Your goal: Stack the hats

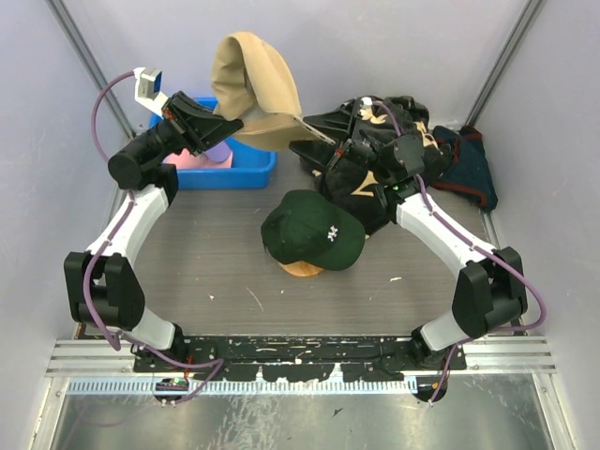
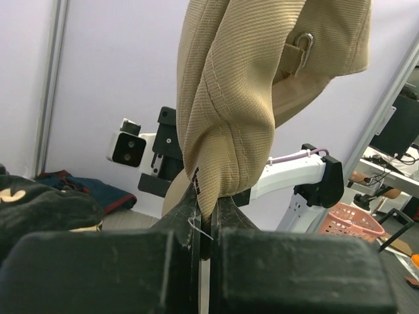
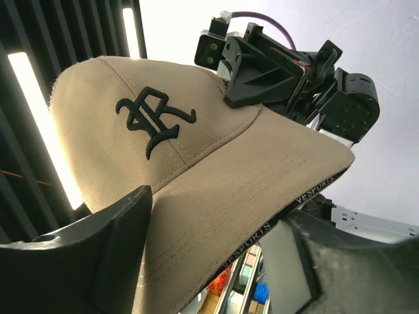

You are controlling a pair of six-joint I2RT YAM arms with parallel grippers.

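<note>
The tan cap [image 1: 258,89] hangs in the air at the back. My left gripper [image 1: 228,124] is shut on its bunched rear fabric, as the left wrist view shows [image 2: 208,203], with the cap [image 2: 242,98] rising above the jaws. My right gripper [image 1: 309,150] is open, with the cap's brim [image 3: 216,216] lying between its spread fingers [image 3: 118,255]. The crown bears a black logo [image 3: 154,118]. The dark green cap [image 1: 314,230] sits on the wooden stand [image 1: 302,270] at the table's middle. The pink cap [image 1: 192,159] and lavender cap [image 1: 217,150] lie in the blue bin.
The blue bin [image 1: 253,169] stands at the back left under the left arm. A black cloth with tan marks [image 1: 375,202] lies heaped under the right arm, also in the left wrist view [image 2: 39,209]. A dark navy and red cloth [image 1: 469,164] lies at the back right.
</note>
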